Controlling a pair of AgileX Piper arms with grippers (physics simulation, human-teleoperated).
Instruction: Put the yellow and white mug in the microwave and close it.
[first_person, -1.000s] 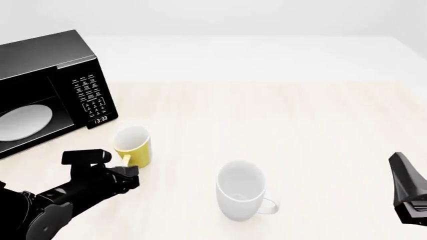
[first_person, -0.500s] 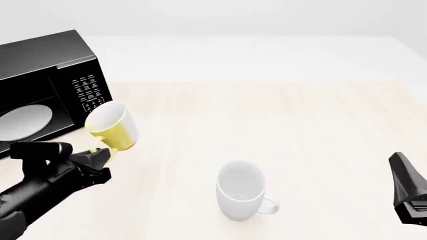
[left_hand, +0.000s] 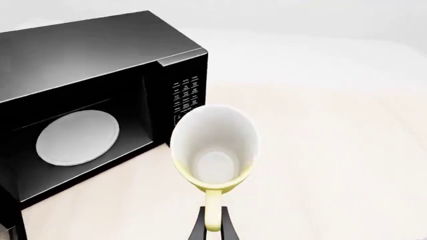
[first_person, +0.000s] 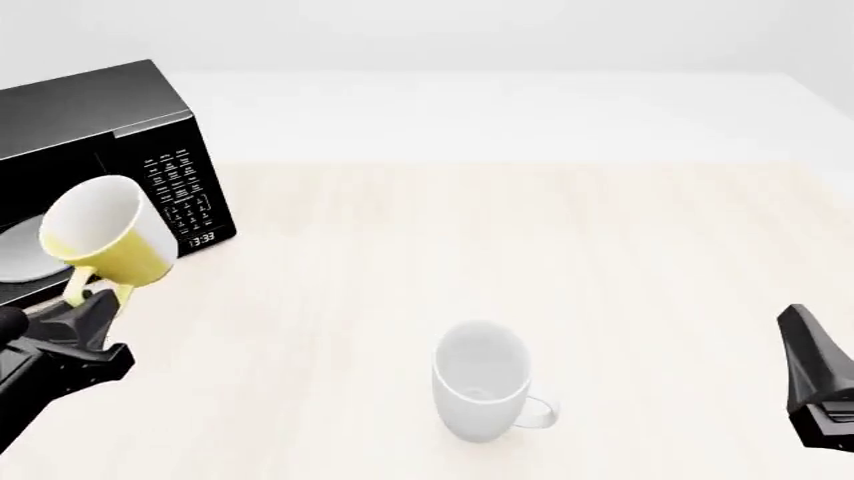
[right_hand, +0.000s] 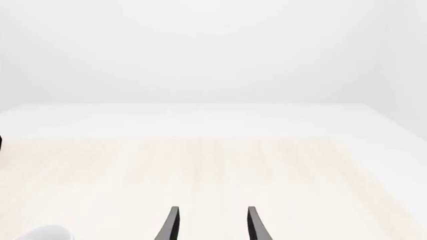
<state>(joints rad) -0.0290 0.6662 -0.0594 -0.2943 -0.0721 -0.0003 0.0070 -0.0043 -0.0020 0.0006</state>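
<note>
**Two mugs, one microwave, two grippers**

One microwave (first_person: 114, 160) at the far left of the table (first_person: 561, 260), black, door side open toward the arms, one round white turntable plate (left_hand: 77, 137) lying inside, one keypad (first_person: 183, 190) with a small lit display beneath it on the right of the front face.

Just in front of the microwave's opening and keypad, lifted clear of the table: one yellow and white mug (first_person: 103, 245), tipped so the white inside faces the camera, yellow handle pointing down. Pinched by that handle in the left gripper (first_person: 91, 305), fingers closed tight on either side of it, as seen clearly in the left wrist view, where the handle runs down between the two dark fingertips (left_hand: 227, 227).

To the right of the microwave and nearer the arms: one larger all-white mug (first_person: 483, 381), upright on the table, handle pointing right, well apart from the yellow one.

Far right of the microwave, at the table's near right edge: the right gripper (right_hand: 211, 224), fingers spread with a clear gap, nothing between them, hovering off the table.
</note>
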